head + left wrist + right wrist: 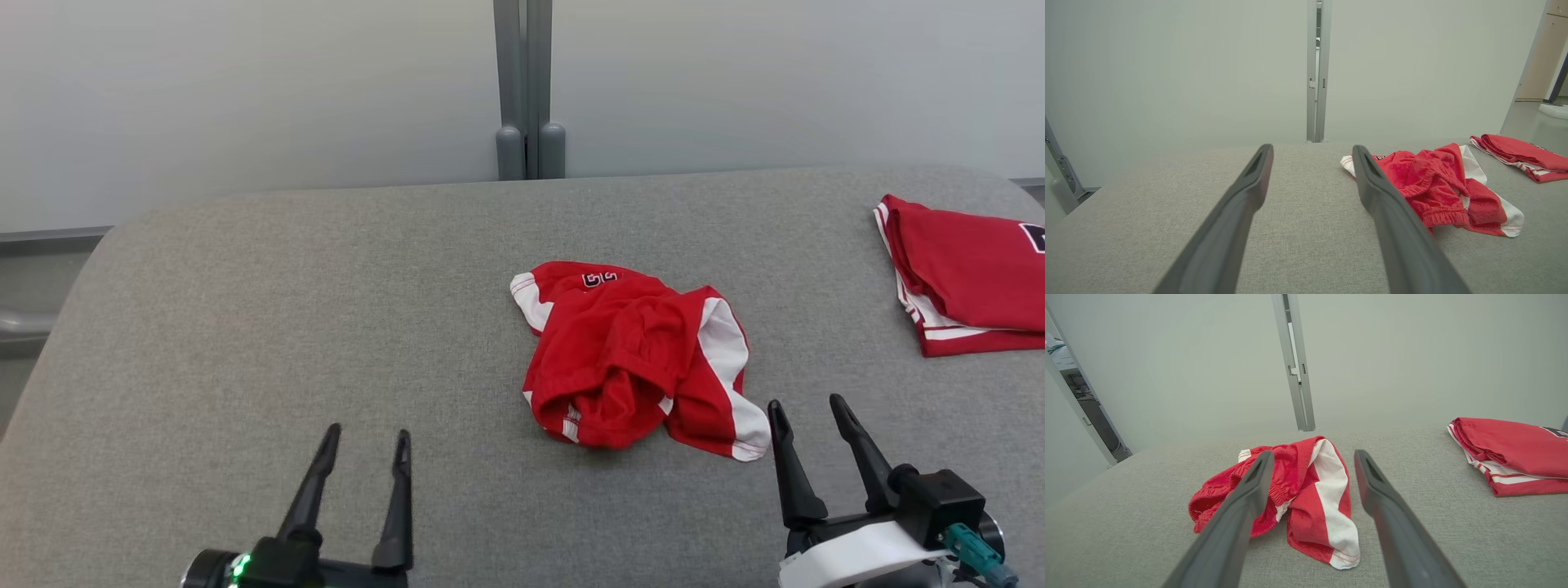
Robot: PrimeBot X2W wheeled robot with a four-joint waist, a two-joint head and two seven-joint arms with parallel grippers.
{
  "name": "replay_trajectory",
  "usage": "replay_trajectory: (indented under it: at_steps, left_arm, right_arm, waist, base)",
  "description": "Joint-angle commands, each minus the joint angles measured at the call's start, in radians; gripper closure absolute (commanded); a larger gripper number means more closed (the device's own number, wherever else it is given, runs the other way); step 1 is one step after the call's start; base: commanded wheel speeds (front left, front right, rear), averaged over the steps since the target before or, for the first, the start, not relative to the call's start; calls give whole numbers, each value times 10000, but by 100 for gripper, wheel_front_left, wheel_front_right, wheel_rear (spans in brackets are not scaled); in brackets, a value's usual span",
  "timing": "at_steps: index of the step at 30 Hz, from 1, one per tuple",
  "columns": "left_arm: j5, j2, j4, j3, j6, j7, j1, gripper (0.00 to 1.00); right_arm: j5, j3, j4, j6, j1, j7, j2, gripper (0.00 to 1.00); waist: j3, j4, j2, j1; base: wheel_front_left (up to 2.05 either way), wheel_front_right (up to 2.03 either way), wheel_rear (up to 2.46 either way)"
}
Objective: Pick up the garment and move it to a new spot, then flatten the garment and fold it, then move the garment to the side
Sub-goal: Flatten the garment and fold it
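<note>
Garment [633, 359] lying crumpled mid table [286, 310], not yet picked up. Nearest cam: left end effector [367, 433] hovering w/ fingers spread wide, nothing in it, well apart from the cloth. Right end effector [807, 403] also gaping wide & empty, sitting just beside the white-striped hem corner. Step in hand, judging: first grab. Right should be going for that near hem, pinching low at the edge, not the bunched waistband. Far right: folded red top [971, 278] lying apart, so avoid snagging it.
</note>
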Motion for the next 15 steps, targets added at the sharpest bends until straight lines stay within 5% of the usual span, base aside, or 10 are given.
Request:
replay_trajectory:
  at_steps: [1,7,15]
  left_arm:
    - [-70,-1,126,-227,-263,-1,-369,0]
    - [-400,5,1509,-2146,-1047,-1,-1583,0]
    - [-1264,22,3543,-5470,-1122,-1,-4272,0]
  right_arm:
    - [-64,-126,-2,3,-100,1,-10,0]
    - [-234,-407,-86,3,-435,1,-28,0]
    - [-224,-287,-275,2,-1249,2,-110,0]
  waist:
    - [144,-63,-1,0]
    - [696,-449,-1,0]
    - [2178,-1400,-1,0]
  base:
    - [0,0,0]
    - [0,0,0]
    - [0,0,0]
